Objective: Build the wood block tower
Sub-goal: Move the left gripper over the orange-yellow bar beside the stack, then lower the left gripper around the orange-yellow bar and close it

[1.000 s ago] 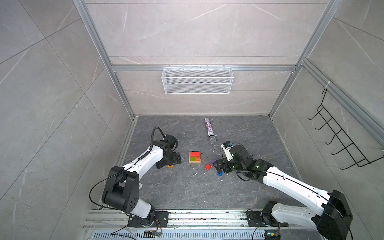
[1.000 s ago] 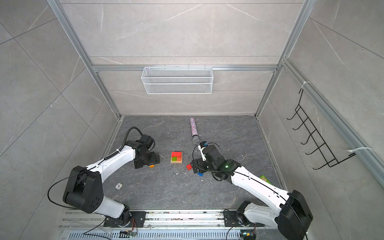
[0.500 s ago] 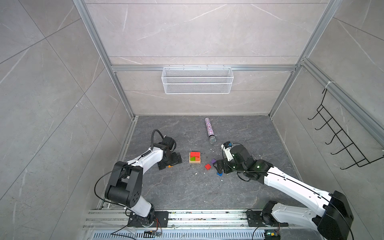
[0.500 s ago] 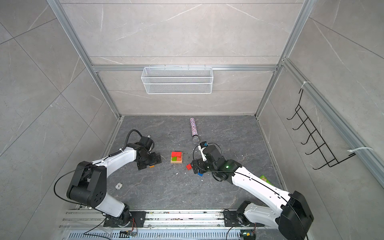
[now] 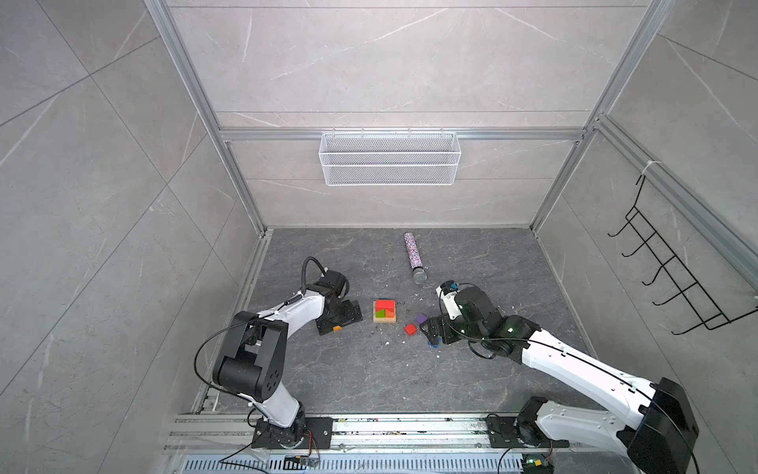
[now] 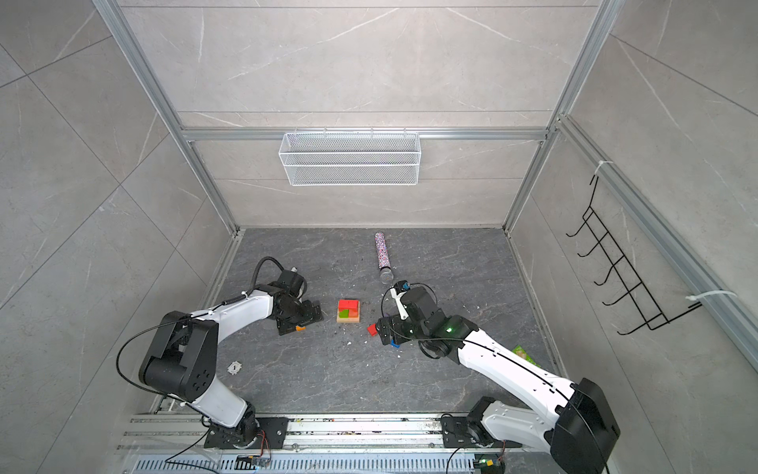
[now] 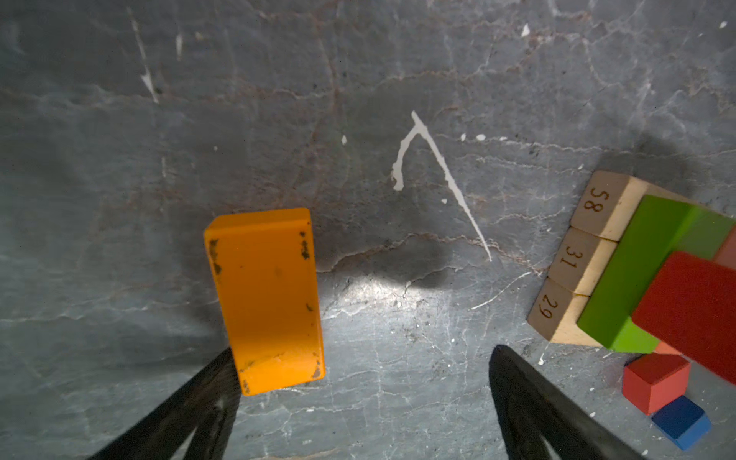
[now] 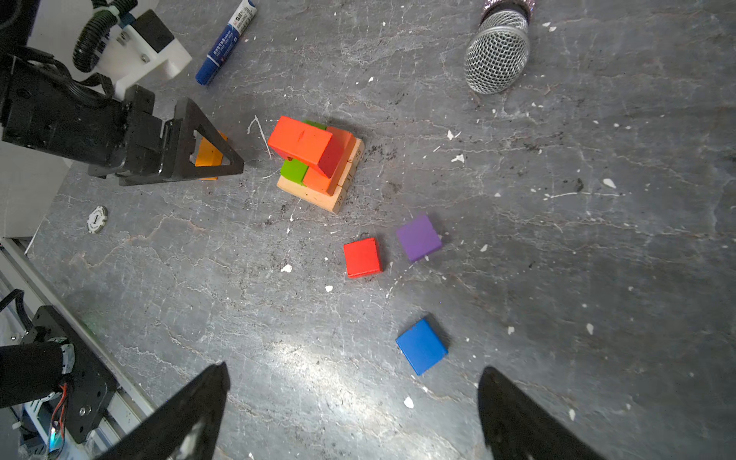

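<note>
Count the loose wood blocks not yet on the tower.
4: orange oblong at the left gripper; red cube and purple cube near the tower; blue cube before the right gripper. More may be hidden.

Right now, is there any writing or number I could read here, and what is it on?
"58": end face of one outer tan block.
"31": end face of the middle tan block.
"29": end face of the other outer tan block.
"1": the round white chip on the floor.
The marker has print on its label, but it is too small to read.
</note>
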